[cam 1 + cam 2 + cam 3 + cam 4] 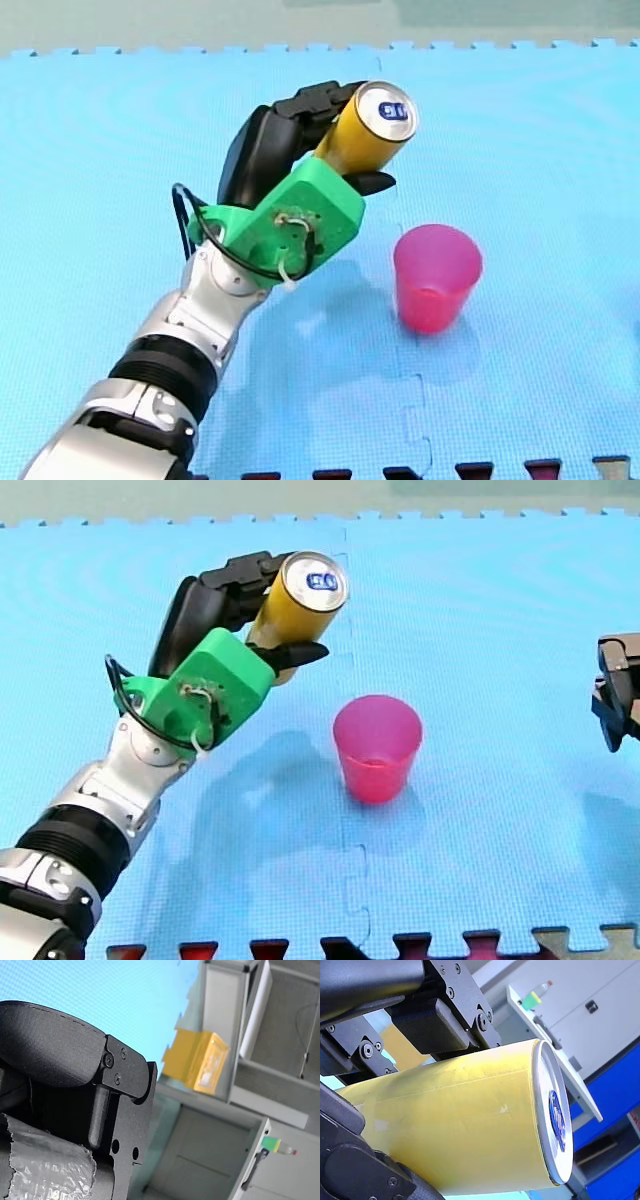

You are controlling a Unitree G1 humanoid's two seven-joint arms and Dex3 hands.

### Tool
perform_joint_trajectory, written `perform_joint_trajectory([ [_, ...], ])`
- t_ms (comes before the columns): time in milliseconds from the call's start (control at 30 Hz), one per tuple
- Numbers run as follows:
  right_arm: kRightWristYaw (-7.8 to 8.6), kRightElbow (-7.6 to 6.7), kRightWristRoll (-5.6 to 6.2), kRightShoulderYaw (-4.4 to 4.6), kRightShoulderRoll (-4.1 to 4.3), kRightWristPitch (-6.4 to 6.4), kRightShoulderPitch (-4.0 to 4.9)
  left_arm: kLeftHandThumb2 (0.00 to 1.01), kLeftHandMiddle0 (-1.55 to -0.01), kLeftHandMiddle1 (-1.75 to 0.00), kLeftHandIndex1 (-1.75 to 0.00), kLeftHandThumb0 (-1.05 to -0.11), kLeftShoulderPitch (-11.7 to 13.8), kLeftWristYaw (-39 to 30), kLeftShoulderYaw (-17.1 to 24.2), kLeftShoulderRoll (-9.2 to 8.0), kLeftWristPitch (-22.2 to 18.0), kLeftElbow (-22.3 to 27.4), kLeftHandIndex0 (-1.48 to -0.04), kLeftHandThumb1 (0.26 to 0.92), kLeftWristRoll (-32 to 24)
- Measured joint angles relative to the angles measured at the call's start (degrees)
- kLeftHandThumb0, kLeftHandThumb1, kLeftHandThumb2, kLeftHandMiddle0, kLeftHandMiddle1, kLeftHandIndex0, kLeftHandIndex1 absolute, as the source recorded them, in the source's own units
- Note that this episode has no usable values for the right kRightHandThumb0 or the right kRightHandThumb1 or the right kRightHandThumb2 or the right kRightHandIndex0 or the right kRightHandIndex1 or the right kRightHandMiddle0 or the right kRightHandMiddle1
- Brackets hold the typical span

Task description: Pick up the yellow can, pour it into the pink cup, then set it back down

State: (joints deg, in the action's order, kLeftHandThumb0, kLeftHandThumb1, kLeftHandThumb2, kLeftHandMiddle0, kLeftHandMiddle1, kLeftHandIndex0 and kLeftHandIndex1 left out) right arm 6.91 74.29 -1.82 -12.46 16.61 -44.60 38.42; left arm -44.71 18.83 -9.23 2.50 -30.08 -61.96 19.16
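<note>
Left hand [215,605] clasps the tilted yellow can [296,608] up-left of the pink cup [377,748]. Bare blue foam mat [480,600] rings the cup. Right hand [620,692] sits well right of it, grasp indeterminate.

The can [292,610] was smooth metal, its yellow wall glossy with a faint scuff and its lid silver with a blue mark, held in the matt black plastic fingers [235,578] of the left hand [215,610]. The pink cup [377,745] was smooth, slightly see-through plastic. The blue mat [480,600] under it was matt foam with a fine grain, and the green wrist bracket [215,680] was dull plastic above a shiny metal forearm [110,790].
</note>
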Motion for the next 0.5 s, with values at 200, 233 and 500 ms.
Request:
perform_joint_trajectory([
  [200, -1.26, 0.00, -0.80, 0.50, 0.01, 0.04, -0.14, 0.00, -1.34, 0.00, 0.00, -0.424, -0.6, 2.6, -2.0, -0.56, 0.6, -0.4, -1.20, 0.774, 3.1],
  [233, -1.32, 0.00, -0.84, 0.54, 0.01, 0.05, -0.14, 0.00, -1.34, 0.00, 0.00, -0.425, -0.6, 2.9, -2.3, -0.63, 0.6, -0.5, -1.20, 0.774, 3.4],
  [500, -1.90, -0.07, -0.95, 0.90, 0.01, 0.06, -0.36, 0.00, -1.34, 0.00, 0.00, -0.422, -0.8, 7.1, -4.8, -1.67, 0.3, -1.0, -1.20, 0.770, 6.9],
])
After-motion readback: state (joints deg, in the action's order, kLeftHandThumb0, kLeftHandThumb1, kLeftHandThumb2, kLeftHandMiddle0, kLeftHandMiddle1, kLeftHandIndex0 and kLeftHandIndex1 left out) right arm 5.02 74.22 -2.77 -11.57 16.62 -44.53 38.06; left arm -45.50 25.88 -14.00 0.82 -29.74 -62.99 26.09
